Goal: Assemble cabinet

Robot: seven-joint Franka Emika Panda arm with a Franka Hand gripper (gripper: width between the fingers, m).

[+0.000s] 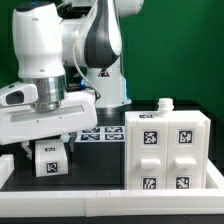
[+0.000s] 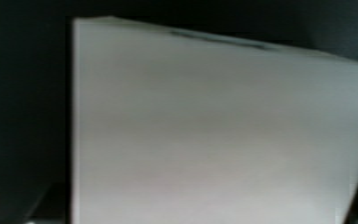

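Observation:
The cabinet [image 1: 166, 150] is the large white box at the exterior view's right, with several tags on its panelled front and a small white knob [image 1: 162, 103] on top. My gripper [image 1: 50, 143] hangs at the exterior view's left, well apart from the cabinet. It is open around a small white piece with two tags [image 1: 50, 159] that sits low over the black table. In the wrist view this piece [image 2: 202, 125] fills almost the whole frame as a blurred white face. Dark finger edges [image 2: 44, 208] stand off its sides.
The marker board [image 1: 101, 134] lies flat on the table between the arm's base and the cabinet. A white rail [image 1: 12, 166] runs along the front and left edges of the table. The arm's white body [image 1: 95, 50] stands behind.

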